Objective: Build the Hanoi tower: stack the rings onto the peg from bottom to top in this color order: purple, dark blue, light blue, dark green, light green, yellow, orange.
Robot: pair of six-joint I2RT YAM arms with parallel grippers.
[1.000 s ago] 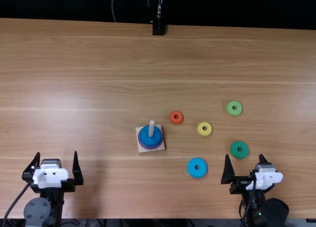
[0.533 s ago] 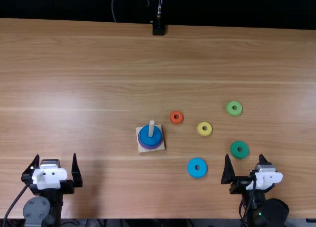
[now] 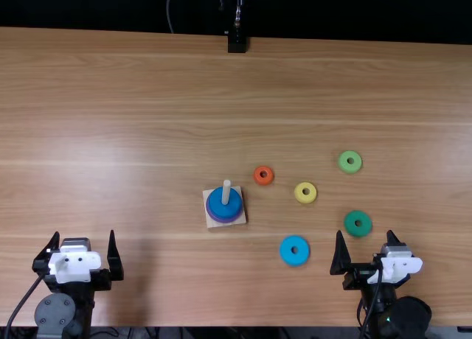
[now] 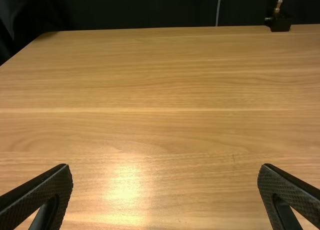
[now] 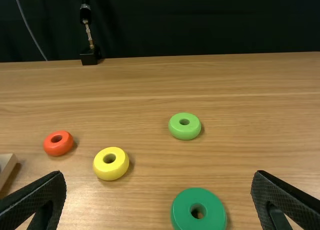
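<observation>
My left gripper [image 3: 84, 237] is open over the near left of the table; in the left wrist view the left gripper [image 4: 165, 170] has nothing between its fingers. My right gripper [image 3: 365, 239] stands open near the dark green ring [image 3: 358, 223]; the right wrist view has the right gripper [image 5: 158, 177] too. On the wooden base [image 3: 210, 222], the dark blue ring [image 3: 221, 209] lies over the purple ring [image 3: 227, 220] around the peg [image 3: 226, 192]. Loose on the table are the light blue ring [image 3: 285, 256], yellow ring [image 3: 299, 196], orange ring [image 3: 258, 180] and light green ring [image 3: 349, 170].
The light brown table [image 3: 147, 96] extends around the rings and peg base. At its far edge a black mount [image 3: 237, 43] holds a metal stand, with a cable beside it against a dark backdrop.
My left gripper has shifted very slightly from where it was a second ago. The right gripper, the rings and the peg base have stayed put.
</observation>
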